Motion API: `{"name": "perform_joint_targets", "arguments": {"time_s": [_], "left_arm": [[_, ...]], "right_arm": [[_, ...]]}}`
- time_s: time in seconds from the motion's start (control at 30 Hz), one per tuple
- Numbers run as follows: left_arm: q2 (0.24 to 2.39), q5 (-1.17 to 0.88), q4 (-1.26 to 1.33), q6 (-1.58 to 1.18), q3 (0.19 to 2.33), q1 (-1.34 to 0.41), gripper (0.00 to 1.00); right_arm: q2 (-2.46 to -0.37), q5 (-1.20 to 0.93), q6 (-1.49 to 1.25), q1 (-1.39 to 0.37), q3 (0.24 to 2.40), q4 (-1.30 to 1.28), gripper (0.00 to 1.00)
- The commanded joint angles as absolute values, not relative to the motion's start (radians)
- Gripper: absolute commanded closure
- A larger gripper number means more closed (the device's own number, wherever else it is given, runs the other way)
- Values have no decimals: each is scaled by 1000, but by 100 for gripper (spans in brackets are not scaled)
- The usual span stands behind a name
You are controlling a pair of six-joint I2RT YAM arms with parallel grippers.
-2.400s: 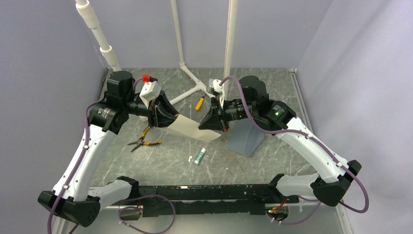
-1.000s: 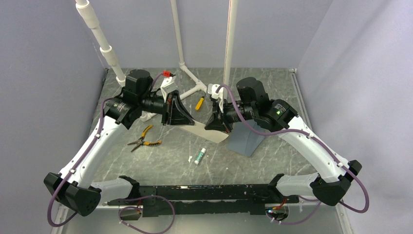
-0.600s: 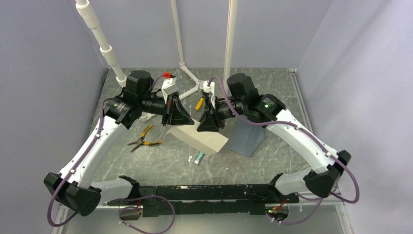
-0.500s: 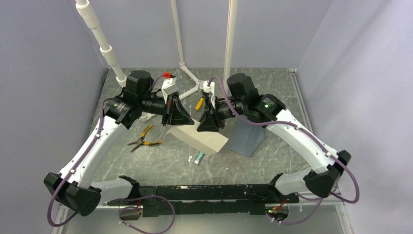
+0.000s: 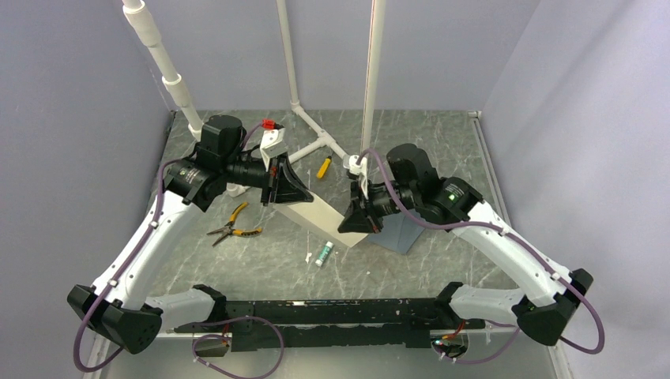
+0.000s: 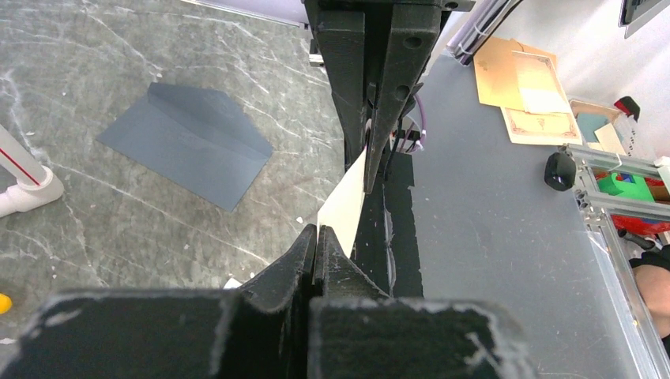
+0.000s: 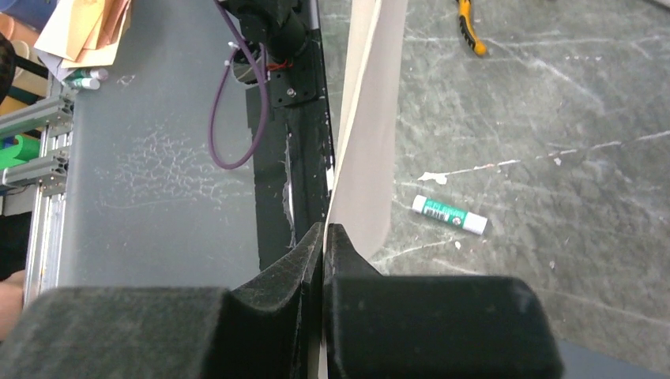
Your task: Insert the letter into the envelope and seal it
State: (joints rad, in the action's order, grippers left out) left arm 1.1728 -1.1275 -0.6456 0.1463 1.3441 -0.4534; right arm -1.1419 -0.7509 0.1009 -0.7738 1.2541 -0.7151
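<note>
A grey marbled table (image 5: 442, 134) sits inside pale lavender walls, with white pipes (image 5: 370, 71) rising at the back. Above the middle of it we see the letter (image 5: 324, 217) held clear of the table, stretched between the two arms with its plain cream side to the top camera.

The left gripper (image 5: 294, 197) pinches the sheet's far left end. Its wrist view shows both fingers (image 6: 304, 253) closed tight on the paper's edge. The right gripper (image 5: 355, 227) takes the near right end, and its own camera shows the jaws pressed together with the sheet running up and away from between them. From the left wrist we look along the letter edge-on, straight at the right gripper clamped on its other end.

The envelope (image 6: 186, 146) lies flat on the table, flap open, apart from the letter. From above, the right arm hides most of it.

A glue stick (image 5: 324, 253) lies on the table below the letter, and pliers (image 5: 233, 229) lie near the left arm.
</note>
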Motion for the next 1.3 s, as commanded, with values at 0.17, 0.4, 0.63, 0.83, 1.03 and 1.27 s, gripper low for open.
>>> {"name": "perform_joint_targets", "arguments": {"time_s": [0.17,0.4,0.63,0.83,1.03,1.27], "left_arm": [[1147,-1147,-676,218,1405,-454,97],[1162,-1175,-751,291,1440,-455,97],[1161,-1164,-770,308,1450,-454,98],[1173,-1167,-811,340,1467,-456,97],[1179,-1189,-865,396,1468,-455,97],[1147,-1200,-819,379,1444,-455,97]], "right_arm": [[-1051,-694,76,-775,1181,-725,97],[-1038,-695,70,-774,1164,-696,99],[-1071,-680,107,-774,1198,-737,83],[-1083,-677,108,-775,1223,-730,98],[-1121,-692,97,-775,1288,-651,64],[-1177,-752,66,-776,1335,-560,67]]}}
